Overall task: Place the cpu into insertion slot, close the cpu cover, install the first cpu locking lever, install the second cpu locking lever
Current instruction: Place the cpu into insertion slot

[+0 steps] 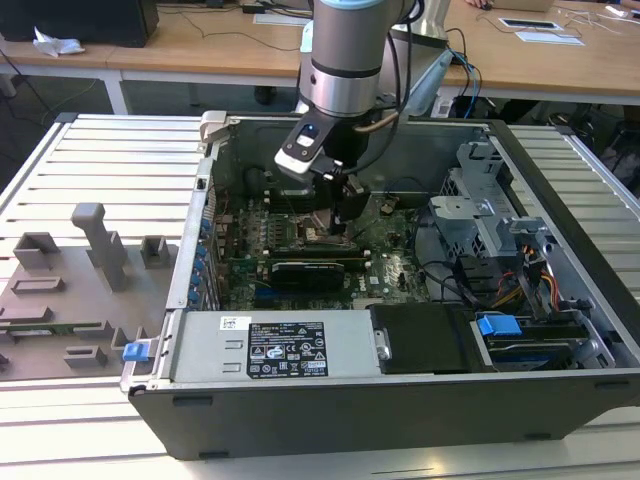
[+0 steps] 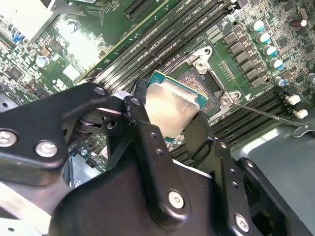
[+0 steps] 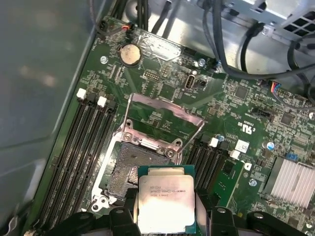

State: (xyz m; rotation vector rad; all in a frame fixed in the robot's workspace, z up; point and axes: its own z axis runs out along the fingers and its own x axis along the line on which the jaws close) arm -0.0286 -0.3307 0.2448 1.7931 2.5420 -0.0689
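Observation:
My gripper [image 1: 343,207] reaches down into the open computer case, shut on the cpu [image 3: 166,199]. The cpu is a flat square chip with a dull silver top and a green edge. In both wrist views the black fingers [image 3: 122,220] clamp its two opposite sides. The chip [image 2: 172,108] hangs tilted just above one edge of the insertion slot [image 3: 129,166], a dark square socket with a silvery rim [image 2: 209,81]. The cpu cover [image 3: 165,118], a thin metal frame with a large window, stands swung up behind the socket. A thin lever rod [image 2: 268,114] sticks out beside the socket.
Long memory slots [image 3: 78,147] flank the socket on both sides. A black graphics card [image 1: 305,272] lies in front of the gripper, with the power supply [image 1: 270,345] nearer. A drive cage [image 1: 480,215] and cables fill the exterior view's right. A grey fixture plate [image 1: 70,290] lies outside the case.

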